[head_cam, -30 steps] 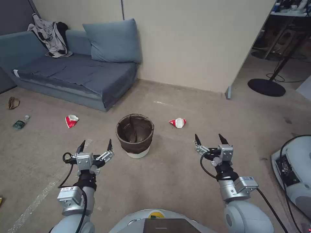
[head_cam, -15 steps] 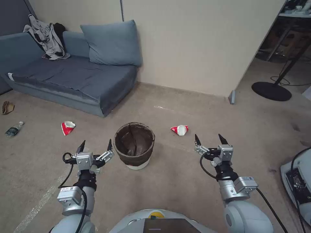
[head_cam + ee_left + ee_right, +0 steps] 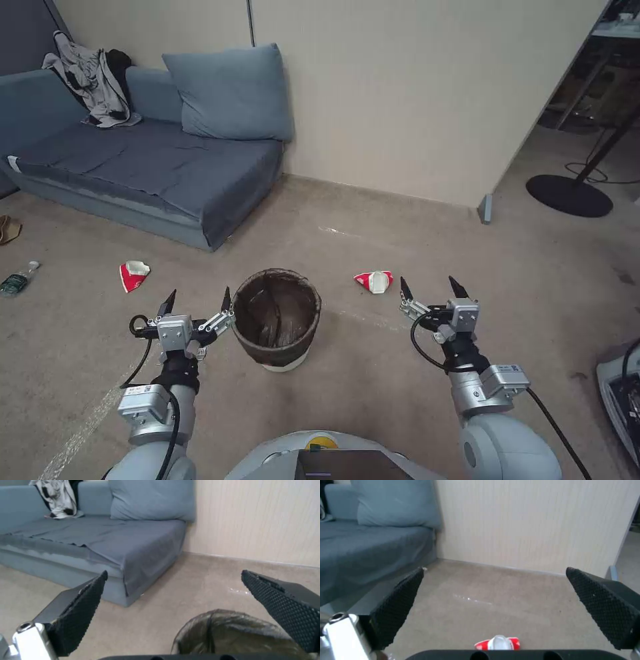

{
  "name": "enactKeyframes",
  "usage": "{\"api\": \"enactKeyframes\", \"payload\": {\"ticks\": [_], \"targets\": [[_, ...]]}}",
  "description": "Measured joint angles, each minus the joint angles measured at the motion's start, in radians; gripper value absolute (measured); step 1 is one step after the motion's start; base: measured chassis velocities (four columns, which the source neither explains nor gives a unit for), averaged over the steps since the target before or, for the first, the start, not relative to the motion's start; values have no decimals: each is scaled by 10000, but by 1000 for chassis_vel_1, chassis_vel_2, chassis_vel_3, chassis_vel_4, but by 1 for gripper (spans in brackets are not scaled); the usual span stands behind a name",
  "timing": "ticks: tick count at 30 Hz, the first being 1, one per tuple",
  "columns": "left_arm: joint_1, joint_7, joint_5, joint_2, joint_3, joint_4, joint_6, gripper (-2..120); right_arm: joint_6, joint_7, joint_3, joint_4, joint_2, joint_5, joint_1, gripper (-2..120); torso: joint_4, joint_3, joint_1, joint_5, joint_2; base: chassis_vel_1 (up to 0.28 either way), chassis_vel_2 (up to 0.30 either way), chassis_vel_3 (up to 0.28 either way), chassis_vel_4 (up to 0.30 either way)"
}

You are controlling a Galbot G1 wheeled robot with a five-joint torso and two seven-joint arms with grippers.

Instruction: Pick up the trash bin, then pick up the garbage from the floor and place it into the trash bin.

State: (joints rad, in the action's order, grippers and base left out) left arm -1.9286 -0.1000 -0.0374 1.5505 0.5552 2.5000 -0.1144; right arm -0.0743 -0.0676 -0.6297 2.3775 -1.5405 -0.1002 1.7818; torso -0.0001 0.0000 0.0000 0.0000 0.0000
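Bin (image 3: 277, 319) stood on floor, nearer robot than one second before: base had driven up. Left hand (image 3: 198, 303) spread, just beside bin rim; right hand (image 3: 429, 291) spread, near crushed cup (image 3: 373, 281) right of bin. Bin not yet grasped, likely within reach.

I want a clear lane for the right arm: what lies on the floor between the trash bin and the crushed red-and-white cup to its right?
Bare carpet; the head view shows nothing between the trash bin and the cup.
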Motion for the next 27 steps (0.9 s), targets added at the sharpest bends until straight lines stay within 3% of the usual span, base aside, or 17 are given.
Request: {"api": "enactKeyframes", "payload": {"ticks": [11,20,27], "targets": [[328,12,-514,-435,-15,0,-888,100,9,123,0,-23,173,-7,-17,100,-1,-1,0,0,0,-33,26,32,-25],[1287,-248,-1436,-1696,75,0,-2934,100,-110,172,7,-187,430,-66,-148,100,-3,-1,0,-2,0,0,0,0,0],[2070,-510,-2027,-2309,-51,-323,-3903,100,-276,248,10,-284,600,-117,-242,100,1,0,0,-1,0,0,0,0,0]]}}
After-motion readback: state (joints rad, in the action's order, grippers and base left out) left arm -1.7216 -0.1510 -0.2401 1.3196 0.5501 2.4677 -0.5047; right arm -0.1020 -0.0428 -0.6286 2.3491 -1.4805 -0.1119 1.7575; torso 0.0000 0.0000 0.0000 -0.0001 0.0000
